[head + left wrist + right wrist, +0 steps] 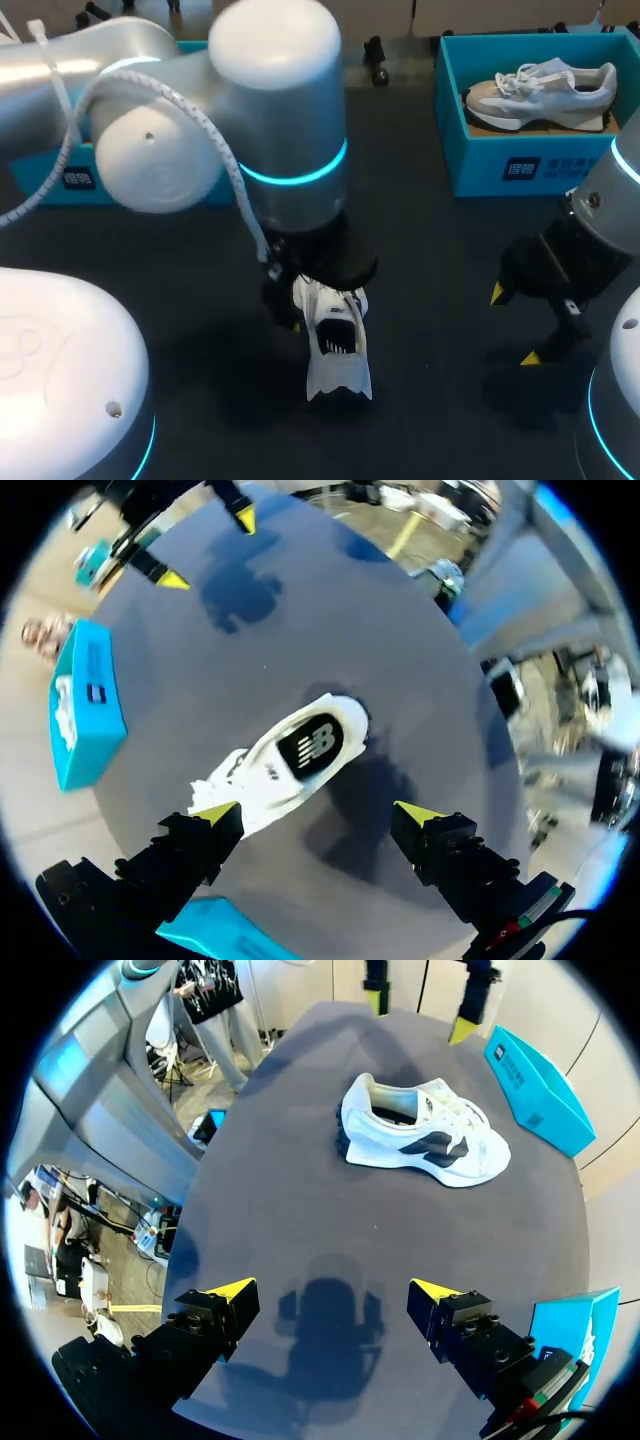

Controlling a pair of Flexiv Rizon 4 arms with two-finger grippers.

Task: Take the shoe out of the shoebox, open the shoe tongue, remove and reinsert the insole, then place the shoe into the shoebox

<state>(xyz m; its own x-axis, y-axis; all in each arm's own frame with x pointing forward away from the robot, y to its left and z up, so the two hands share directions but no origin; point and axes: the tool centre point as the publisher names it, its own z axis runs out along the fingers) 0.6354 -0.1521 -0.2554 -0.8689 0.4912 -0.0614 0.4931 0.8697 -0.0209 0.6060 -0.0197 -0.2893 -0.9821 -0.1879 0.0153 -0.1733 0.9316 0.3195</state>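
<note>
Hanging wide open and empty, the left end effector has the shoe just ahead; it looks light and soft, so grip the heel.

The shoe, white with a black logo and white laces, stands upright on its sole at mid-table, heel near, toe far; the blue shoebox sits open at the far right, well apart, holding a grey shoe on its sole.
</note>
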